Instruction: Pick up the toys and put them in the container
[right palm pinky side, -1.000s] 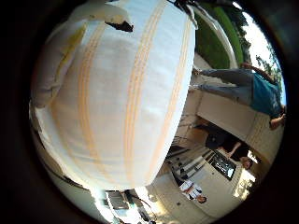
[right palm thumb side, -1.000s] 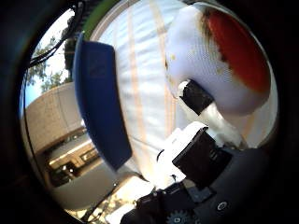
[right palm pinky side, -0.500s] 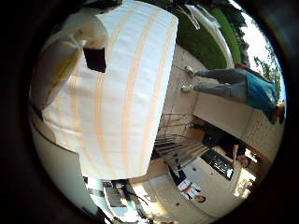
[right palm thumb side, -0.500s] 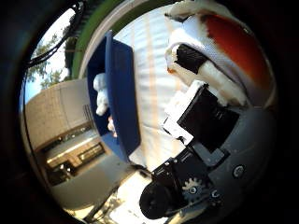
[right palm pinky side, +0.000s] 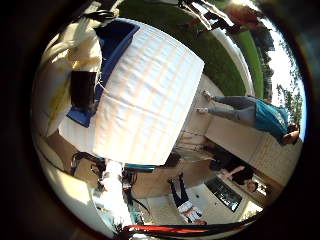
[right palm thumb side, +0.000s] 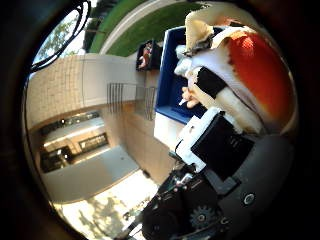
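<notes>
My right hand (right palm thumb side: 220, 145) is shut on a white plush toy (right palm thumb side: 260, 70) with a large orange-red patch. One black-tipped finger (right palm thumb side: 210, 82) curls across the toy's body, pressing it to the palm. The blue container (right palm thumb side: 170, 95) stands at one end of the table, below and beside the held toy. A small pale toy (right palm thumb side: 189, 96) shows inside it. In the little finger side view the toy's cream side (right palm pinky side: 55, 85) lies against a black fingertip (right palm pinky side: 82, 90), with the container's rim (right palm pinky side: 117, 37) behind.
The table (right palm pinky side: 150, 110) carries a white cloth with faint orange stripes and stands well below the palm. A black box (right palm thumb side: 148, 54) sits on the ground past the container. A person (right palm pinky side: 250, 112) stands on the paving beside the table; grass lies beyond.
The hand has risen away from the table with the plush toy still in it, so the table looks smaller. The inside of the blue container has come into view.
</notes>
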